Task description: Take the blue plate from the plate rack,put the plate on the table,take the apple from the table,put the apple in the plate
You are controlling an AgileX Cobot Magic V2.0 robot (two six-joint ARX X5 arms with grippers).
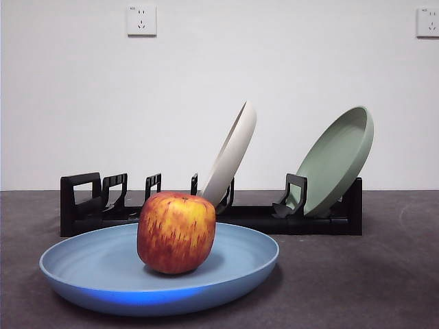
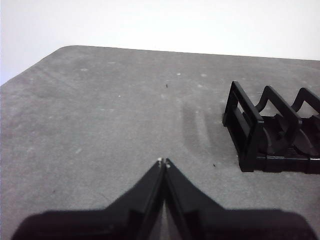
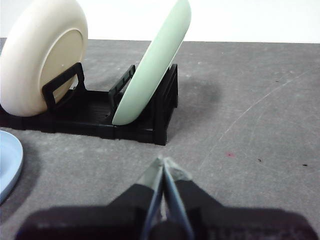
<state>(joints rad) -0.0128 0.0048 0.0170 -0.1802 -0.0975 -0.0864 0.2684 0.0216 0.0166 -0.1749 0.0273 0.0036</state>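
The blue plate (image 1: 103, 271) lies flat on the dark grey table (image 1: 370, 274), in front of the black plate rack (image 1: 206, 216). The red and yellow apple (image 1: 176, 232) stands upright in the middle of the plate. No gripper shows in the front view. My left gripper (image 2: 164, 162) is shut and holds nothing, low over bare table near the rack's handle end (image 2: 245, 125). My right gripper (image 3: 164, 161) is shut and holds nothing, in front of the rack's other end (image 3: 125, 120). A sliver of the blue plate's rim (image 3: 10, 162) shows in the right wrist view.
A cream-white plate (image 1: 232, 154) leans in the rack's middle and a sage-green plate (image 1: 336, 159) leans at its right end. Both plates, cream-white (image 3: 42, 57) and sage-green (image 3: 155, 60), also show in the right wrist view. A white wall with two sockets stands behind the table.
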